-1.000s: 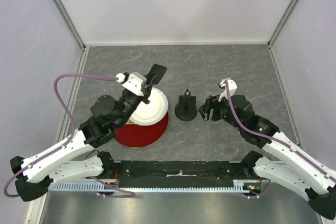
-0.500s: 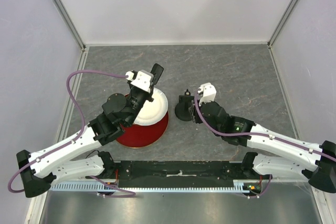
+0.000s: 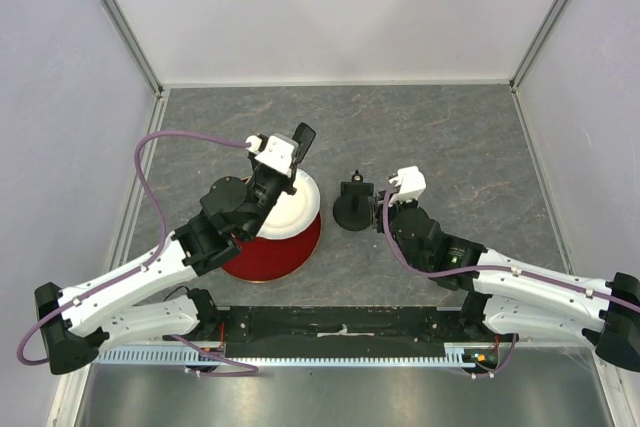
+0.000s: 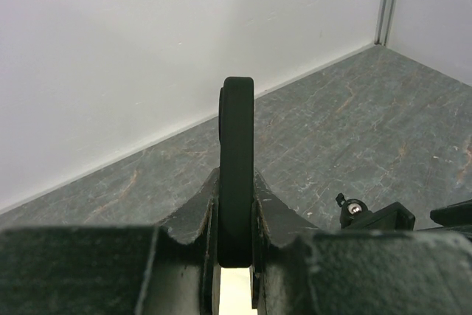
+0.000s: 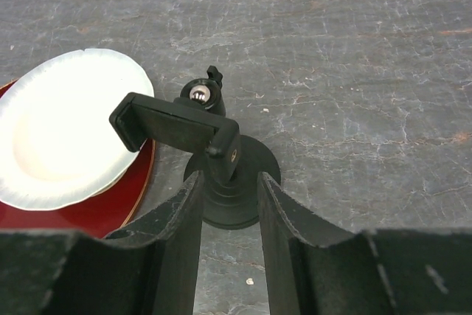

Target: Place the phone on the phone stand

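We have the phone lifted edge-up, pinched tight in the left jaws beside the white plate. The right jaws straddle the phone stand on the counter; whether they grip it, we cannot tell. Seating the phone remains.

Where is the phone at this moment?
Top view, left of centre: the phone is clamped on edge in the left gripper, above the far rim of the white plate and left of the phone stand.
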`<state>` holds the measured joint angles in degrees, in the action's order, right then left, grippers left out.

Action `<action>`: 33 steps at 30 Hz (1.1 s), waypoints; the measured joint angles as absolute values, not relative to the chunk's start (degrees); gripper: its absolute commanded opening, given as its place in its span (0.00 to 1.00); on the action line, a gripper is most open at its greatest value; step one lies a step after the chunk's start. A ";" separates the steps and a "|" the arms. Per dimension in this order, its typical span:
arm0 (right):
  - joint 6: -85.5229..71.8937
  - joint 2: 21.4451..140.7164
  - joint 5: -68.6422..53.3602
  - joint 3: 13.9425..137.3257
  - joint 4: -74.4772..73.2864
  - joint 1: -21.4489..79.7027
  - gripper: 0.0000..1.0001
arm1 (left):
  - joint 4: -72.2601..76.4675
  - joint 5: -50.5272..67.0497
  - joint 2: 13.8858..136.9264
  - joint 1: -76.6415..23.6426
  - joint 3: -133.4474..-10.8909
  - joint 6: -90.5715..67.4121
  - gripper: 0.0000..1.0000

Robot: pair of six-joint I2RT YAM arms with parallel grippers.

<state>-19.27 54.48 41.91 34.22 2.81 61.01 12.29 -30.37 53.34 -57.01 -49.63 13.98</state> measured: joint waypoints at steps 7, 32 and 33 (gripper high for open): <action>-15.46 54.76 41.10 31.40 9.67 61.04 0.40 | 12.10 -29.78 53.69 -57.04 -49.63 13.65 0.02; -11.68 57.67 42.52 28.64 17.15 61.01 0.33 | 11.33 -29.32 54.57 -57.04 -49.63 12.93 0.02; -11.62 57.69 42.52 28.64 17.21 61.01 0.33 | 11.20 -29.32 54.61 -57.04 -49.63 12.91 0.02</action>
<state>-11.62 57.69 42.52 28.64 17.21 61.01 11.20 -29.32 54.61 -57.04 -49.63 12.91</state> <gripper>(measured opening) 0.330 0.209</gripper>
